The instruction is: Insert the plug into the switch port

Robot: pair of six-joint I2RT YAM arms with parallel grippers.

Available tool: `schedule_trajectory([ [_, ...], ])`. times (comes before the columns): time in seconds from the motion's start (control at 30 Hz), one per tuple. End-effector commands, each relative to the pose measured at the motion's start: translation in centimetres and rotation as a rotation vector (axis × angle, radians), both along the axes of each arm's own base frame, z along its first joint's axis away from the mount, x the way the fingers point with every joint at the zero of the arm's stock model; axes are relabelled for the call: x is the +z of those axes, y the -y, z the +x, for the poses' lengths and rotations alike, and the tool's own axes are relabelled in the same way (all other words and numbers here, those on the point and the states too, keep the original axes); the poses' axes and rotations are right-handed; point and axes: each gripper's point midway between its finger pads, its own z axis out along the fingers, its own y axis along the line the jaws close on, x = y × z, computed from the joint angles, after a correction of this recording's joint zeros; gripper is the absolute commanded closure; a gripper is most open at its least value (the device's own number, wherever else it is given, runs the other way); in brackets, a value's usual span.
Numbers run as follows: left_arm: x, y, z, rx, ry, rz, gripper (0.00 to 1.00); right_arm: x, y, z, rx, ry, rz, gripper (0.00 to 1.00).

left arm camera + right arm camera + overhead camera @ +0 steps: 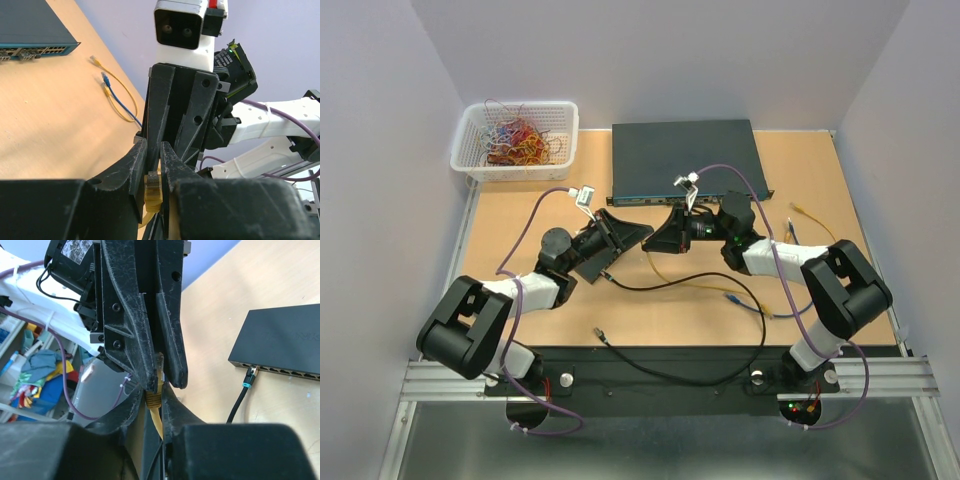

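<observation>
**A:** What's the biggest thing over there?

**B:** The pale wooden surface [520,230]. At its far edge lies a dark, flat, rectangular metal network switch [685,155], with its port row facing the arms.

**A:** And the container in the corner?

**B:** That's a white plastic mesh basket [470,150] at the far left, just beside the switch. It holds a tangle of thin coloured loops [520,140], red, yellow and blue. I can't tell whether they are wires or bands.

**A:** Where are the arms?

**B:** They meet nose to nose in the middle, in front of the switch. The left tool [153,167] is clamped on a small yellow plastic plug [152,187]. The right tool [154,401] faces it, and its fingers press the same plug from either side.

**A:** So the plug is in no port?

**B:** No. It is held between the two tools, near the switch but apart from it. A thin black cable [239,401] with a teal boot sits in one port. A loose blue cable [123,98] lies on the wood.
</observation>
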Motion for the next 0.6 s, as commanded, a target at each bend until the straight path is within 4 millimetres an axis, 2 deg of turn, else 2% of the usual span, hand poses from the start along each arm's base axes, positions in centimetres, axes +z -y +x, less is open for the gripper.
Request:
schedule_trajectory([
  [0.0, 13.9, -4.0, -6.7, 0.019, 0.700, -0.365, 1.00, 0.7, -0.1, -1.0, 0.045, 0.057, 0.033, 0.87],
  [0.1, 14.0, -4.1, -6.7, 0.026, 0.694, -0.371, 1.00, 0.7, -0.1, -1.2, 0.045, 0.056, 0.034, 1.00],
  [0.17, 13.7, -3.9, -6.3, 0.024, 0.675, -0.364, 0.99, 0.7, 0.0, -1.1, 0.030, 0.052, 0.035, 0.99],
  [0.2, 13.5, -3.8, -6.2, 0.018, 0.669, -0.359, 0.81, 0.9, 0.0, -0.9, 0.017, 0.049, 0.037, 1.00],
  [0.27, 13.1, -3.8, -5.9, 0.018, 0.647, -0.345, 0.60, 0.9, 0.0, -0.4, -0.009, 0.035, 0.035, 0.99],
  [0.3, 12.7, -4.1, -5.4, 0.033, 0.633, -0.334, 0.48, 0.3, 0.1, -0.2, -0.018, 0.018, 0.014, 1.00],
  [0.33, 12.4, -4.3, -5.1, 0.043, 0.618, -0.326, 0.45, 0.1, 0.1, 0.3, -0.046, 0.018, 0.001, 1.00],
  [0.37, 12.1, -4.5, -4.8, 0.049, 0.602, -0.317, 0.41, -0.9, 0.1, 0.5, -0.063, -0.022, -0.044, 1.00],
  [0.47, 10.8, -5.7, -3.4, 0.093, 0.548, -0.266, 0.32, -3.1, 0.4, 1.8, -0.126, 0.001, -0.141, 1.00],
  [0.5, 10.4, -6.0, -2.7, 0.110, 0.526, -0.251, 0.32, -3.8, 0.5, 2.1, -0.144, 0.002, -0.177, 1.00],
  [0.53, 10.0, -6.8, -1.7, 0.144, 0.505, -0.225, 0.32, -4.6, 0.7, 3.3, -0.207, 0.006, -0.227, 1.00],
  [0.57, 9.0, -7.1, -0.9, 0.172, 0.464, -0.188, 0.31, -6.0, 1.1, 3.6, -0.225, 0.010, -0.312, 0.99],
])
